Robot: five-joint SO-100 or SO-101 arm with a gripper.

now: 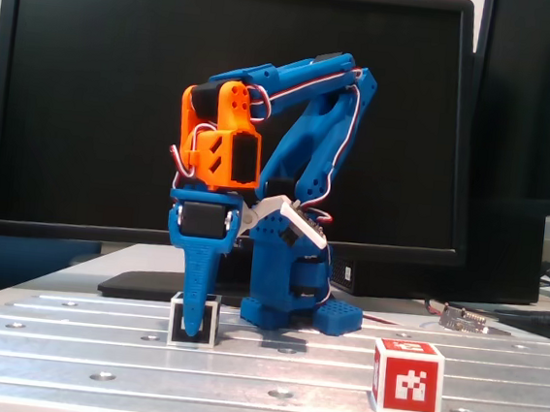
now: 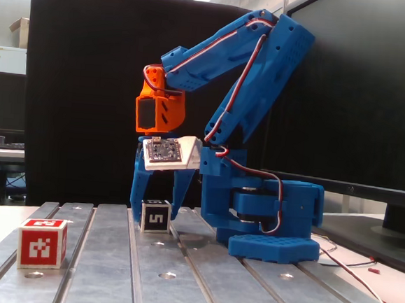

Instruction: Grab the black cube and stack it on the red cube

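The black cube (image 2: 155,216) rests on the metal table, its white "5" facing one fixed view. My blue gripper (image 2: 155,214) comes down over it with one finger (image 2: 138,192) against its left side and the other at its right side, and the gripper is part open around the cube. In a fixed view from the front, a finger (image 1: 196,286) of the gripper (image 1: 193,327) hides the middle of the black cube (image 1: 208,320). The red cube (image 1: 407,377) stands alone near the front edge, well away from the gripper, and is seen at the left (image 2: 41,243) in a fixed view.
The arm's blue base (image 2: 270,230) is bolted to the slotted aluminium table (image 1: 268,376). A large black monitor (image 1: 90,101) stands behind it. Cables and a small metal part (image 1: 464,318) lie at the right rear.
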